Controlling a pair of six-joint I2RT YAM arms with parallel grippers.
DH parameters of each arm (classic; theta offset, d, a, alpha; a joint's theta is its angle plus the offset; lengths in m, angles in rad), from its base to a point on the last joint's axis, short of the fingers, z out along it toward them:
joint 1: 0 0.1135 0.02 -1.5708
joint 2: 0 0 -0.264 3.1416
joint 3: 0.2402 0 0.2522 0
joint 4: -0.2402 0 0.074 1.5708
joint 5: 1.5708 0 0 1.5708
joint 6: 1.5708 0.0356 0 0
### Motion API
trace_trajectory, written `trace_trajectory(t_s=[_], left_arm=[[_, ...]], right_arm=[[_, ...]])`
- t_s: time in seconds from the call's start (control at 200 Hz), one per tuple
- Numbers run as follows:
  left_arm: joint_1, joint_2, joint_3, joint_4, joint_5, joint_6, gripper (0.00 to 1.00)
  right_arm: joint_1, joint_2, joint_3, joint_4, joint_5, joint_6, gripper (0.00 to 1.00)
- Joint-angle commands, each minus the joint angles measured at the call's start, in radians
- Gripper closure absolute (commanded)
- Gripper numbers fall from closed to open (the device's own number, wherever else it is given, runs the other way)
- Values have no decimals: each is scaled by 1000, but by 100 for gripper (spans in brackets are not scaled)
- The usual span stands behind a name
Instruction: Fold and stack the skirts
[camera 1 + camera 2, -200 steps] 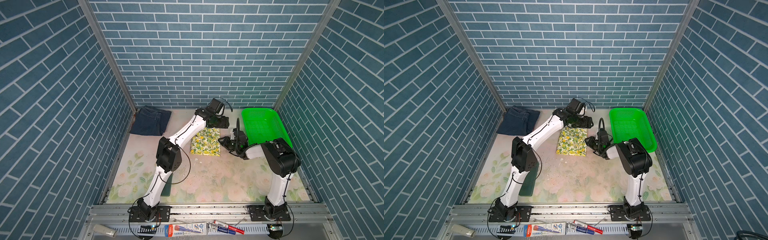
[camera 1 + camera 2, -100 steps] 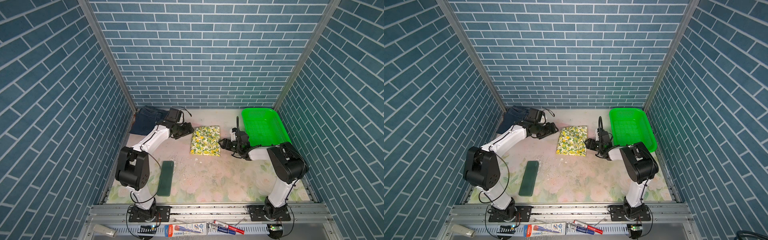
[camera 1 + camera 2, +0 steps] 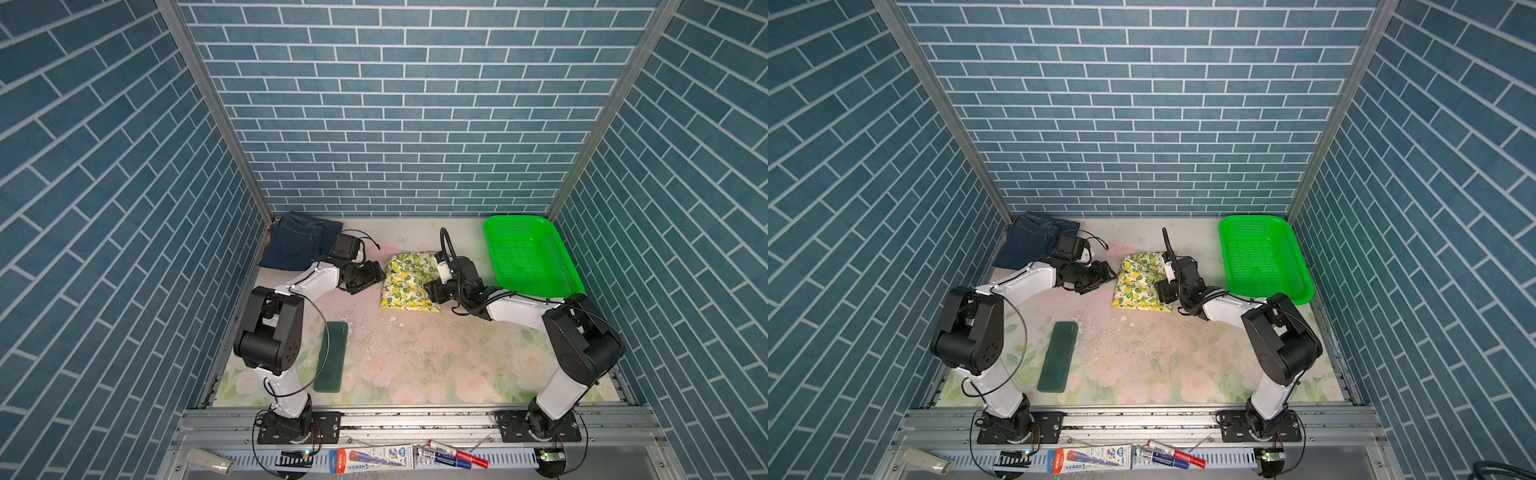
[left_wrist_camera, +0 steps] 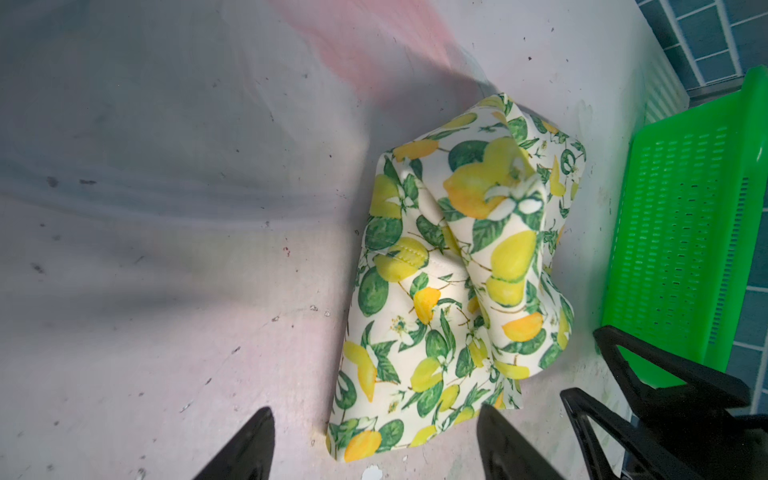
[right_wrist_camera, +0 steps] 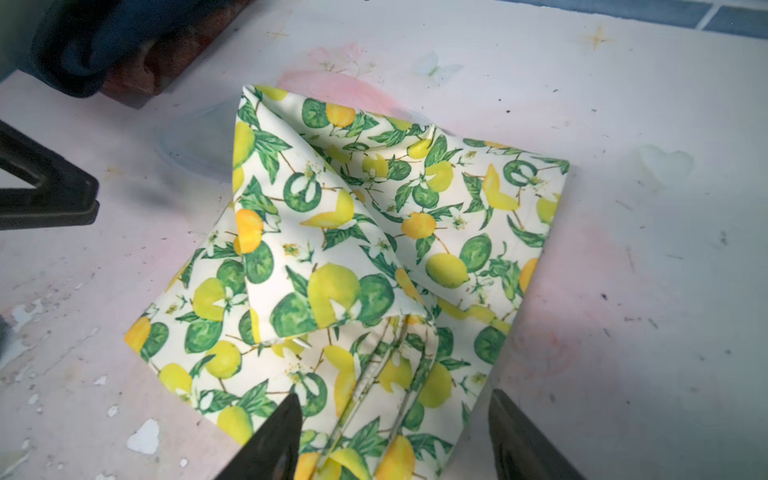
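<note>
The lemon-print skirt [image 3: 409, 282] [image 3: 1140, 284] lies folded mid-table, its top layer pushed up into a ridge [image 5: 332, 232]. My left gripper [image 3: 380, 272] [image 4: 374, 411] is open at its left edge, the skirt's corner between the fingers. My right gripper [image 3: 432, 286] [image 5: 395, 397] is open at its right edge, one finger over the cloth and one over the table. The denim skirt [image 3: 299, 245] [image 3: 1034, 245] lies in the back left corner. Plaid skirt cloth [image 5: 166, 62] shows under it.
A green mesh basket [image 3: 528, 257] [image 3: 1262, 257] [image 4: 685, 232] stands at the back right, close to the right arm. A dark green pad [image 3: 331, 357] [image 3: 1057, 357] lies front left beside the left arm's base. The side walls hem in the table.
My left arm swung from behind the lemon skirt to its left edge. The right gripper opened wider and slid left onto the skirt's right edge. The skirt's top layer has bunched up.
</note>
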Motion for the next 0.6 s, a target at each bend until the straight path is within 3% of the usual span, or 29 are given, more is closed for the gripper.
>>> trace_trajectory(t_s=[0.0,0.23,0.595], left_arm=[[-11,37,-20,41,11,-7,25],[-37,76,-46,74,1,-13,27],[-63,119,-76,129,10,-40,33]], right_arm=[[38,-28,31,-17,29,-191,31],[87,-1,36,25,32,-316,33],[125,151,106,124,137,-454,34]])
